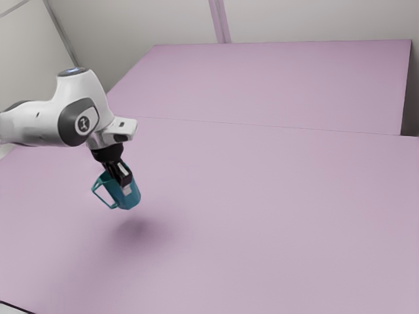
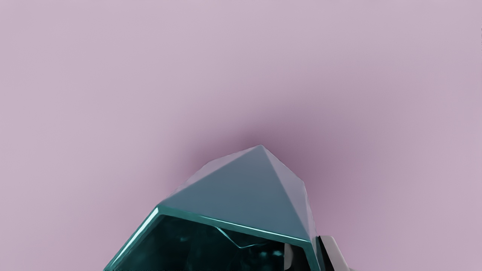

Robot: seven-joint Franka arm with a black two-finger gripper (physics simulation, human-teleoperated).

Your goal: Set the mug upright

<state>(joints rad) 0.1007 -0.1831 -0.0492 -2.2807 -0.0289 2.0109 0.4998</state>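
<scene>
Above the table (image 1: 275,216), tilted mug (image 1: 131,198) beneath the tool (image 1: 125,186), its wall pinched between nearly closed fingers

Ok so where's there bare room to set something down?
A wide bare stretch of pink table runs from the mug and its shadow to the exterior view's right, up to the thin seam. It's crowded at the exterior view's left, where the gripper holds the mug.
</scene>
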